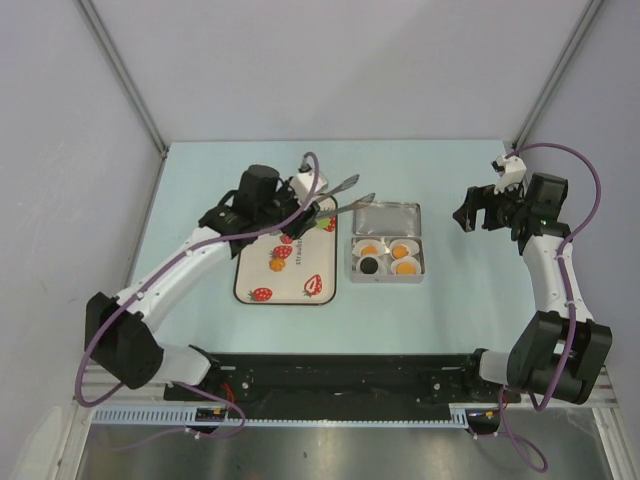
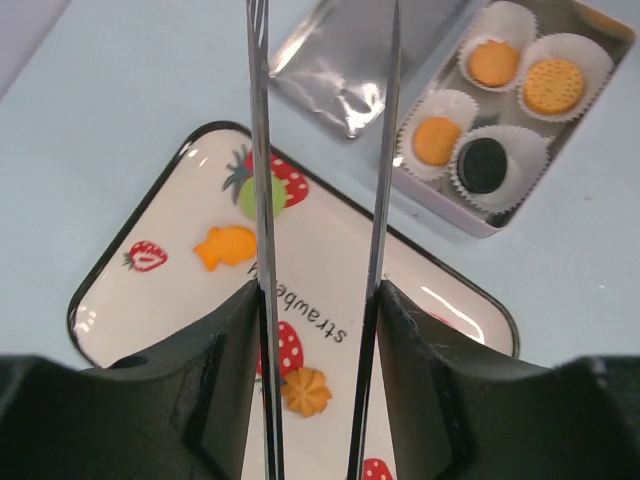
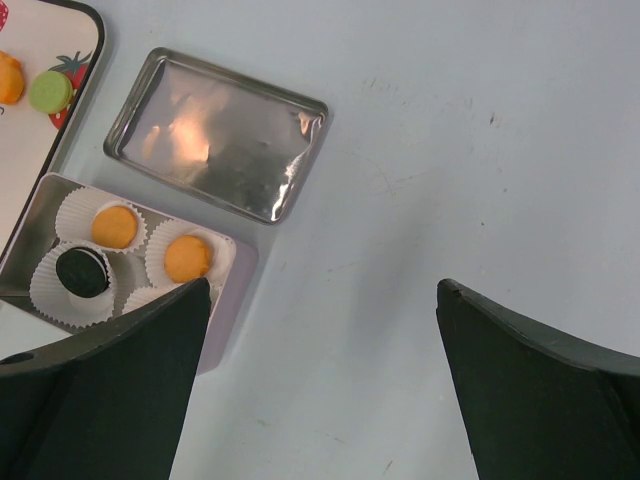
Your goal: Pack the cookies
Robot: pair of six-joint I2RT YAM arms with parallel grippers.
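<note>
The only writing I can read stands on the white rounded tray with a black rim and strawberry pictures (image 2: 130,300). In my left wrist view it shows as small black lower-case letters, upside down to me, spelling "strawbe". The rest is hidden behind one blade of the thin metal tongs (image 2: 262,200). The word lies at about twelve o'clock from the orange flower shape (image 2: 305,392). From the top view, the tray's print is too small to read.

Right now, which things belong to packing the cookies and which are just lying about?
Job: cookies, paper cups, tin, lid, tongs in left gripper.
Lying about, seemingly: strawberry tray, with the fish-shaped piece and green piece on it.
</note>
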